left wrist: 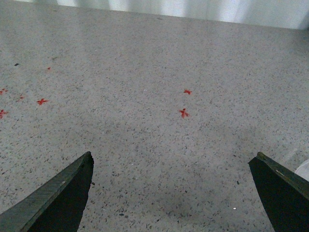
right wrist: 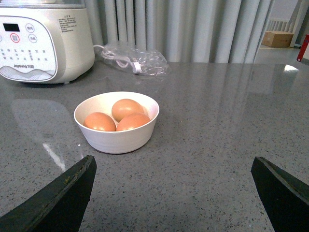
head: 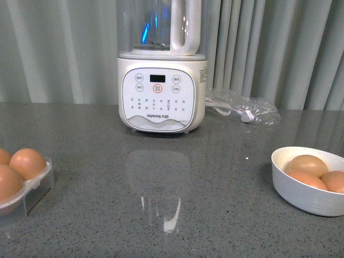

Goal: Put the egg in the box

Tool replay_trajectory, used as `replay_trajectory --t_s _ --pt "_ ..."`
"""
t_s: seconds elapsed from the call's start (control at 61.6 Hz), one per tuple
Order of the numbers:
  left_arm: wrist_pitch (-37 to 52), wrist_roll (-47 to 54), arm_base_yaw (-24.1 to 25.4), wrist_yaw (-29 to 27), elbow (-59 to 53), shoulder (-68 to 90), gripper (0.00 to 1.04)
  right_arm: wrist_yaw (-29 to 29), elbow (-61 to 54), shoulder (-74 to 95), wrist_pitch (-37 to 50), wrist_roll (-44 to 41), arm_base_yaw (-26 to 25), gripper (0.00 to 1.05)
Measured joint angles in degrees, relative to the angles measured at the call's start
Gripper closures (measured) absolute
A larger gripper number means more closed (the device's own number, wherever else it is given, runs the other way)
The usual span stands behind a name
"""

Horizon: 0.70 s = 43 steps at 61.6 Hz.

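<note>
The egg (right wrist: 126,108) lies topmost in the bowl (right wrist: 116,140), near right: likely light, smooth and brittle, so grip gently across its middle. The right gripper (right wrist: 174,162) and left gripper (left wrist: 174,159) stand wide open, empty; the box (head: 40,185) sits near left.

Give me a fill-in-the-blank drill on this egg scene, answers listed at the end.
The white bowl holds ___ brown eggs. In the front view, the clear box sits at the far ___ of the table. The left hand and the right hand are both ___ and empty.
Missing words: three; left; open.
</note>
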Motion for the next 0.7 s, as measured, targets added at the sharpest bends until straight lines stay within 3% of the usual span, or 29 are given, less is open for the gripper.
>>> replay_trajectory --t_s 0.422,0.698 --pt "-0.31 -2.27 -6.12 0.31 0.52 -2.23 0.07 0.0 0.0 0.0 0.0 0.0 0.0 0.07" --pt "-2.67 -2.32 -14.16 -1.18 -3.21 -7.96 0.07 0.0 0.0 0.0 0.0 0.0 0.0 0.07"
